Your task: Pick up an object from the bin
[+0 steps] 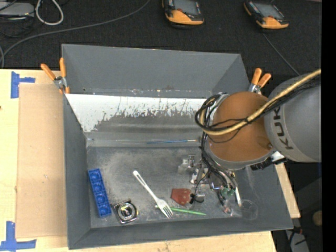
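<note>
The arm reaches in from the right. Its gripper point(199, 189) hangs low over the near right part of the bin point(152, 83). A small red-brown lump point(180, 196) lies just to the left of the gripper, very close to it. I cannot tell if the gripper is open or closed, or if it touches the lump. A thin green stick point(189, 211) lies just in front of the lump. A white plastic fork point(151, 193) lies further left. A round silver thing point(126, 211) and a long blue block point(98, 192) sit at the near left.
</note>
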Action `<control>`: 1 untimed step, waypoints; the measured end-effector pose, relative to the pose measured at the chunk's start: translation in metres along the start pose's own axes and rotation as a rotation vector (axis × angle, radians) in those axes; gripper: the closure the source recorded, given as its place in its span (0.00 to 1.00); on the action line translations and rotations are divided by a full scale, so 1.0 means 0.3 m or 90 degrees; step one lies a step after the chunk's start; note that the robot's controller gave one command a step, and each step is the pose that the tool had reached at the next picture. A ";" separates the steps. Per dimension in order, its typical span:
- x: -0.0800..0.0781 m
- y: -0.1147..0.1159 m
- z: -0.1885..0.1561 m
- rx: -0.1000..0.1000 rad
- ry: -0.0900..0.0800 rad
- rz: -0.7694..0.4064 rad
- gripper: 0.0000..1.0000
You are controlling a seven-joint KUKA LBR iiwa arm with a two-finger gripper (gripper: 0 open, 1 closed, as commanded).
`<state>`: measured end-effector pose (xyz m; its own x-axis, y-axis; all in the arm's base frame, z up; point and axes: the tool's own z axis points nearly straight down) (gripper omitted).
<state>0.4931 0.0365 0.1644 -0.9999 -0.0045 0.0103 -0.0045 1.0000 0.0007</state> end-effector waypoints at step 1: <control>-0.005 -0.001 -0.014 0.000 -0.005 0.001 0.00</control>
<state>0.4948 0.0363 0.1687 -1.0000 -0.0028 0.0023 -0.0028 1.0000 0.0010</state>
